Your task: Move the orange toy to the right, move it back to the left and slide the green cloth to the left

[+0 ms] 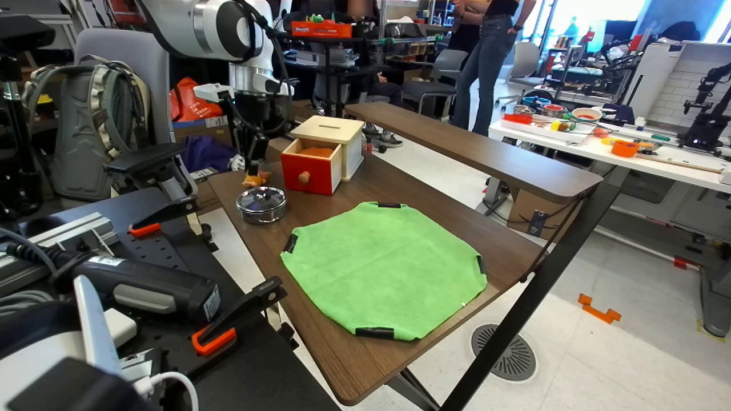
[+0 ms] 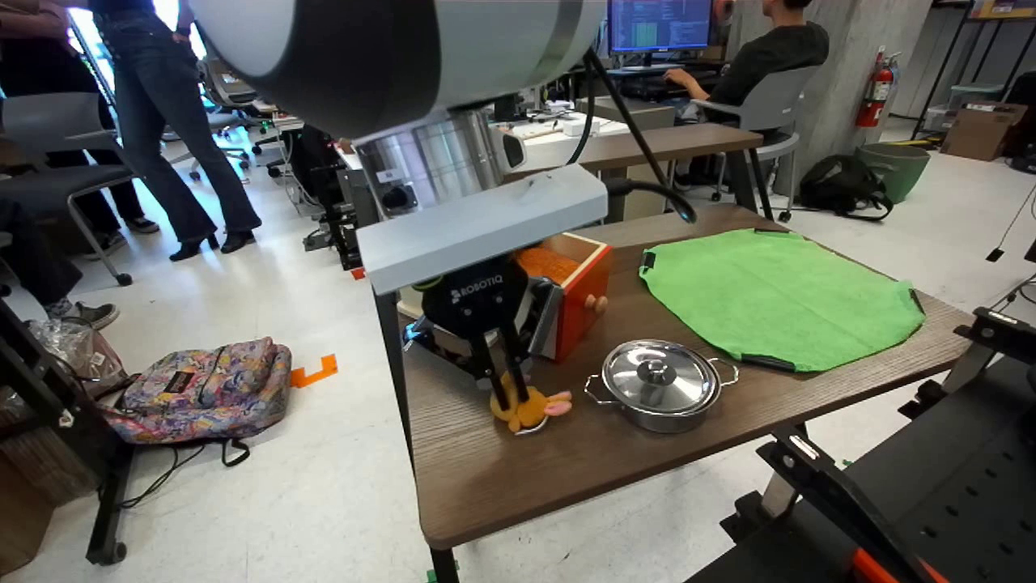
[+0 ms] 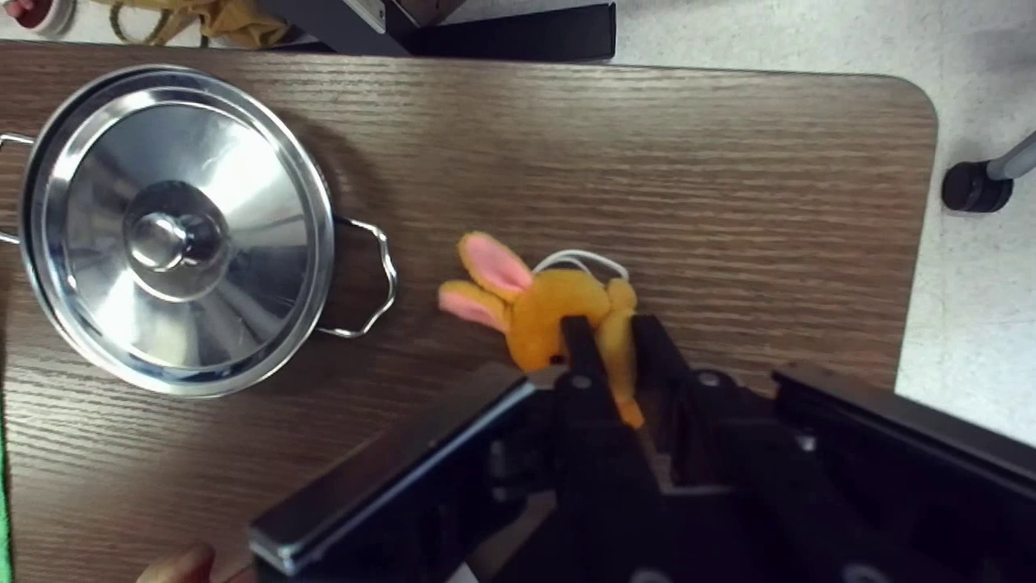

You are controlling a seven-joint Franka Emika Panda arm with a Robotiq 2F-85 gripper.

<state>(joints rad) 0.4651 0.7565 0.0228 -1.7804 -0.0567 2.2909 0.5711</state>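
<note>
Brown table under green cloth, lidded pot, wooden box

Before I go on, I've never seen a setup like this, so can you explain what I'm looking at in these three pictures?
The machine is a robot arm with a two-fingered gripper at its end. Two pictures come from cameras outside the robot; the wrist view comes from a camera on its wrist, looking down past the gripper. On the brown table are a green cloth, a lidded metal pot, and a wooden box with its red-fronted drawer pulled open. The gripper seems to be pinching an orange toy, a plush with pink-lined ears, close to the table.
</note>
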